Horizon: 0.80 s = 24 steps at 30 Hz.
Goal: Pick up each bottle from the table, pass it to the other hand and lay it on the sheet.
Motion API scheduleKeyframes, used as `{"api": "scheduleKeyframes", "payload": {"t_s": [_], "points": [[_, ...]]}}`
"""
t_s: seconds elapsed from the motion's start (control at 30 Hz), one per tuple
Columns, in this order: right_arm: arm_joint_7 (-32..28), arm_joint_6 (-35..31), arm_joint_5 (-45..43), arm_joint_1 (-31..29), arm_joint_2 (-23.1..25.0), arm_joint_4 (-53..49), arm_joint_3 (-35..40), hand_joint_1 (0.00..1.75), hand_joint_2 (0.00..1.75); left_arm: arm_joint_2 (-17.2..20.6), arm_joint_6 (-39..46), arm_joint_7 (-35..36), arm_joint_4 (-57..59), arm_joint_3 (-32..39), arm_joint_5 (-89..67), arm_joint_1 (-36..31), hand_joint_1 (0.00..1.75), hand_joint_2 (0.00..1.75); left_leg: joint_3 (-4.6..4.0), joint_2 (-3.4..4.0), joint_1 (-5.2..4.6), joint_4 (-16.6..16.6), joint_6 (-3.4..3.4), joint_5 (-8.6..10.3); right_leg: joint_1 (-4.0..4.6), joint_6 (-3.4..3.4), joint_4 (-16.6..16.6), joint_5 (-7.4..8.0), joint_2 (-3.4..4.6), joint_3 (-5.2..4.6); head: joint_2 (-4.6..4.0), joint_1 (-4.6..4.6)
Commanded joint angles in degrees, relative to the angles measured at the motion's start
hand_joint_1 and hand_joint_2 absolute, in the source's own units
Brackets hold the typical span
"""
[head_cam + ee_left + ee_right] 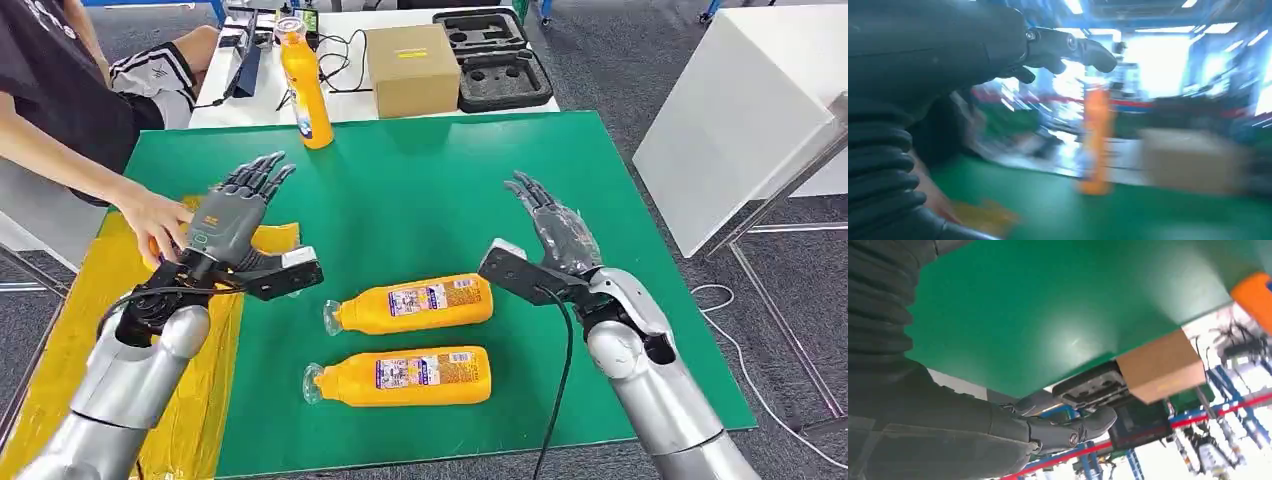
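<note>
Two orange bottles lie on their sides on the green table [420, 190]: one [412, 304] in the middle, another [400, 377] nearer the front edge. A third orange bottle [305, 88] stands upright at the far edge and appears blurred in the left wrist view [1095, 142]. My left hand [238, 205] hovers open with fingers spread over the yellow sheet [70, 330] at the left. My right hand [555, 225] is open too, fingers stretched, right of the lying bottles. A person's hand [150, 225] rests on the sheet beside my left hand, over something orange.
A cardboard box [412, 68] and a black foam case [495, 58] stand on the white table behind. A white cabinet [740, 110] is at the right. A person sits at the far left [60, 80]. A black cable [555, 400] hangs from my right wrist.
</note>
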Motion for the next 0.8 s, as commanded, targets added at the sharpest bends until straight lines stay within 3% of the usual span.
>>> {"api": "scheduleKeyframes", "payload": {"t_s": [0.03, 0.8], "points": [[-1.9, 3.7, 2.1, -6.4, -2.0, 9.9, 9.1, 0.00, 1.75, -6.2, -1.6, -6.6, -3.7, 1.5, 16.5, 3.4, 0.00, 0.00, 0.34, 0.18, 0.01, 0.0, -0.10, -0.13, 0.03, -0.08, 0.0, -0.06, 0.08, 0.29, 0.00, 0.00], [-1.3, 4.9, 5.4, -5.4, -1.6, 13.3, 14.6, 0.00, 1.75, -7.8, -0.6, -7.4, -0.5, -3.4, 18.1, 4.3, 0.00, 0.00, 0.31, 0.01, 0.04, 0.0, -0.12, -0.11, 0.06, -0.10, 0.0, -0.08, -0.10, 0.30, 0.00, 0.00]]}}
